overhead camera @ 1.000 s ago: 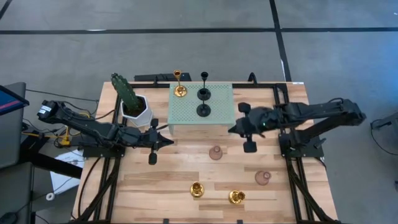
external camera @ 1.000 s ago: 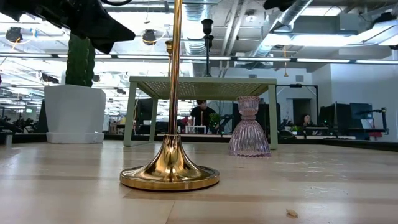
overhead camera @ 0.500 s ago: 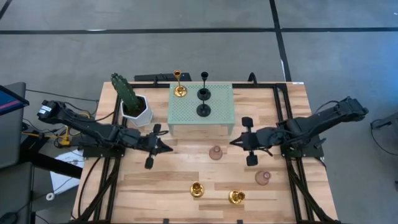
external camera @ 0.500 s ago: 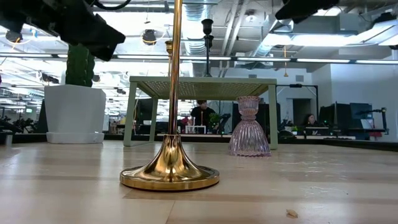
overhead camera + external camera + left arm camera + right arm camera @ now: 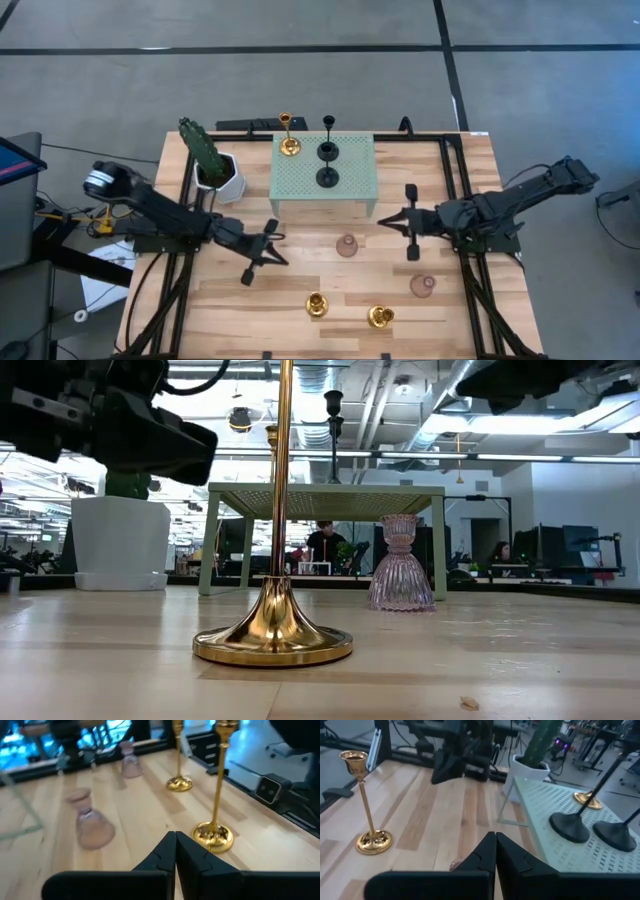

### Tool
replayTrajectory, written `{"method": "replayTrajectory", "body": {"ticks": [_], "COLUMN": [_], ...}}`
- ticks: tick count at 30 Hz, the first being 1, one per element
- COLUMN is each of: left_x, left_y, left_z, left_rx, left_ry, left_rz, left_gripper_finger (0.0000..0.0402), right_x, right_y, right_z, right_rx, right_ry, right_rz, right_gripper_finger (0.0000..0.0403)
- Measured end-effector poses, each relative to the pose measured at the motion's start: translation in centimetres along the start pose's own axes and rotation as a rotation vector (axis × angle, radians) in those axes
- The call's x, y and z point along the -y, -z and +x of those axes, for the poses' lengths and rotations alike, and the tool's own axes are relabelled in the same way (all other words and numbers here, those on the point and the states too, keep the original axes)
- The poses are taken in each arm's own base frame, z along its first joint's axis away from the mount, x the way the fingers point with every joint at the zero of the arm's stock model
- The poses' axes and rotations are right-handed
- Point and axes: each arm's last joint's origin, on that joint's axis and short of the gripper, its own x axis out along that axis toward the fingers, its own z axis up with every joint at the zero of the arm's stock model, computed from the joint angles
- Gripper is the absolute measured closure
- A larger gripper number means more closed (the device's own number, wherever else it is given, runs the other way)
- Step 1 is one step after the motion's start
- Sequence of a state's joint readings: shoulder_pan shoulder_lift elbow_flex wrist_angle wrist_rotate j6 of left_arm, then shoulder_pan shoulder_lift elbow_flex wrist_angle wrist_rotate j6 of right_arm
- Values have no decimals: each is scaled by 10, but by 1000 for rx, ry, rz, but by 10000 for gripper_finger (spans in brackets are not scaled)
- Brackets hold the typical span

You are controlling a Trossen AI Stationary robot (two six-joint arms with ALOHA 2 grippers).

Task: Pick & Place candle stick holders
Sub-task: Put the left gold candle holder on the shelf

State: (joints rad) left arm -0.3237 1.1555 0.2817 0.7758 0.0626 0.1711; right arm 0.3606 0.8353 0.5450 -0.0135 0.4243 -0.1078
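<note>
Two gold holders and two mauve holders stand on their round bases on the wooden table. A third gold holder and two black holders stand on the pale green stand. My left gripper is shut and empty above the table, left of the nearer mauve holder, with a gold holder just ahead of it. My right gripper is shut and empty, right of that mauve holder.
A green cactus in a white pot stands at the stand's left. The stand's thin legs rest on the table. Black frame rails run along the table's left, right and far edges. Two gold holders and a mauve holder stand between the grippers and the near edge.
My left gripper has moved toward the table's near edge and right, toward the gold holders, and has turned that way. My right gripper has dropped lower and moved a little toward the near edge, then drawn back slightly to the right. No holder has moved.
</note>
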Motion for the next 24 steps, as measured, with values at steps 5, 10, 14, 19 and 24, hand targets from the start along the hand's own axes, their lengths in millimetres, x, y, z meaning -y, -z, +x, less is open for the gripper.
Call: {"method": "replayTrajectory", "body": {"ticks": [5,10,14,19,24], "left_x": [4,5,5,5,11], "left_y": [9,16,20,22,23], "left_z": [15,37,58,77,85], "left_rx": [62,27,-2,-14,-14], "left_ry": [95,122,127,155,262], "left_rz": [14,8,2,-18,-125], "left_gripper_finger": [394,394,394,394,393], "right_x": [4,8,10,11,11], "right_y": [9,18,19,19,20], "right_z": [-3,-2,0,0,-1], "right_rx": [5,8,6,5,1], "right_ry": [20,45,58,61,56], "right_rz": [11,23,29,30,28], "right_gripper_finger": [403,403,403,403,403]}}
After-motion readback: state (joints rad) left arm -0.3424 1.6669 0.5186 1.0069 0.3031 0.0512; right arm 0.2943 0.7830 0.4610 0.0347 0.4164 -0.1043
